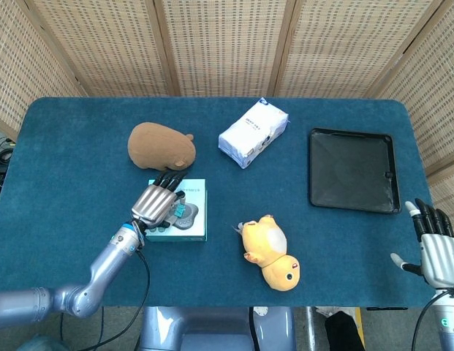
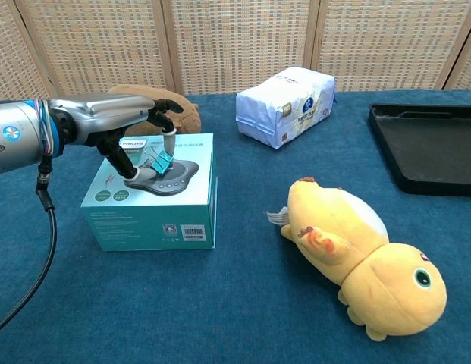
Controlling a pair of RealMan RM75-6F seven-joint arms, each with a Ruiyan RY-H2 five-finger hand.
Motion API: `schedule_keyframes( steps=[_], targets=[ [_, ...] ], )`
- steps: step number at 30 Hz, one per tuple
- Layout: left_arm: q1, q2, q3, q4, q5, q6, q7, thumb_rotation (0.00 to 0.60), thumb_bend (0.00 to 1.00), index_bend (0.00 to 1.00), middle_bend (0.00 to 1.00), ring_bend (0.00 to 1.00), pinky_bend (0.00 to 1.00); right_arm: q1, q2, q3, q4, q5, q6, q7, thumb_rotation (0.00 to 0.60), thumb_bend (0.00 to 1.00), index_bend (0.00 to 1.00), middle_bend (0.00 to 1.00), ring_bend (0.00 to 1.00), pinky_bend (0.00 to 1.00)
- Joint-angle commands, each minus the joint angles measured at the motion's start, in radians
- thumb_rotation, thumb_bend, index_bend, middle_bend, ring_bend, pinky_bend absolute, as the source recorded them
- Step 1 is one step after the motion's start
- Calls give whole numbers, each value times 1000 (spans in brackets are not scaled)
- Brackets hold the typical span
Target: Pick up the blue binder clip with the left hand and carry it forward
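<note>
My left hand [image 1: 155,202] [image 2: 123,120] pinches the blue binder clip [image 2: 161,161] [image 1: 182,212] between thumb and a finger. It hangs just above the top of the teal speaker box [image 2: 153,216] [image 1: 194,232]; I cannot tell if the clip touches the box. My right hand [image 1: 436,247] rests open at the table's near right corner, holding nothing; only the head view shows it.
A brown plush [image 1: 161,143] [image 2: 186,111] lies behind the box. A yellow duck plush [image 1: 270,252] [image 2: 356,254] lies right of it. A white tissue pack [image 1: 252,133] [image 2: 285,105] sits at the back, a black tray [image 1: 352,170] [image 2: 428,148] on the right.
</note>
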Motion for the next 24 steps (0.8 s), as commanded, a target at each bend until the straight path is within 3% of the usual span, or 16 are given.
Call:
schedule_keyframes(
  steps=[1, 3, 6, 16, 19, 24],
  targets=[
    [-3, 3, 3, -7, -6, 7, 4, 600, 315, 162, 0, 0, 0, 0, 1, 0, 0, 1, 0, 2, 600, 0, 50, 0, 0, 0],
    [-2, 13, 3, -18, -6, 18, 5, 600, 308, 51, 0, 0, 0, 0, 2, 0, -1, 0, -1, 4, 600, 0, 52, 0, 0, 0],
    [6, 37, -3, -49, 13, 40, -13, 600, 297, 0, 0, 0, 0, 0, 5, -1, -5, -2, -2, 12, 600, 0, 58, 0, 0, 0],
    [138, 235, -14, -186, 173, 214, -172, 600, 236, 0, 0, 0, 0, -3, 9, -5, -12, -14, 6, 15, 600, 0, 59, 0, 0, 0],
    [229, 326, 14, -196, 247, 290, -281, 600, 209, 0, 0, 0, 0, -6, 13, -7, -17, -20, 12, 21, 600, 0, 59, 0, 0, 0],
    [365, 404, 73, -142, 312, 398, -434, 600, 177, 0, 0, 0, 0, -9, 23, -11, -30, -36, 17, 43, 600, 0, 59, 0, 0, 0]
  ],
)
